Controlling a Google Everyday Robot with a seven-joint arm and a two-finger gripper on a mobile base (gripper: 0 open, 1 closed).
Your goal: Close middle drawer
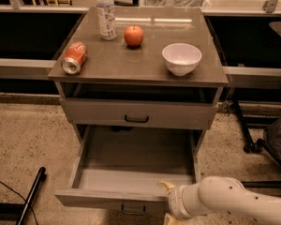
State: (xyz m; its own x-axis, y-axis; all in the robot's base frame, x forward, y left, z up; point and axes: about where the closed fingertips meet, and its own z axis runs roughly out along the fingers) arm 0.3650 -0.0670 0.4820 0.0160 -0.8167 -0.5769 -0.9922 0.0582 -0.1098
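Note:
The middle drawer [136, 156] is pulled far out of the grey cabinet, showing its plain grey inside. Its low front [107, 199] faces me, with a small dark bail handle [133, 211] below the rim. My gripper [167, 201] is at the right end of that front, at the drawer's rim, on the end of the white arm [229, 203] that comes in from the lower right. The upper drawer [136, 114] above it is closed.
On the cabinet top [131, 60] stand a water bottle [106, 14], a red apple [134, 35], a white bowl [181, 58] and a tipped orange can [74, 58]. A black pole [32, 195] lies on the floor at the left. A dark wheeled stand [253, 144] is at the right.

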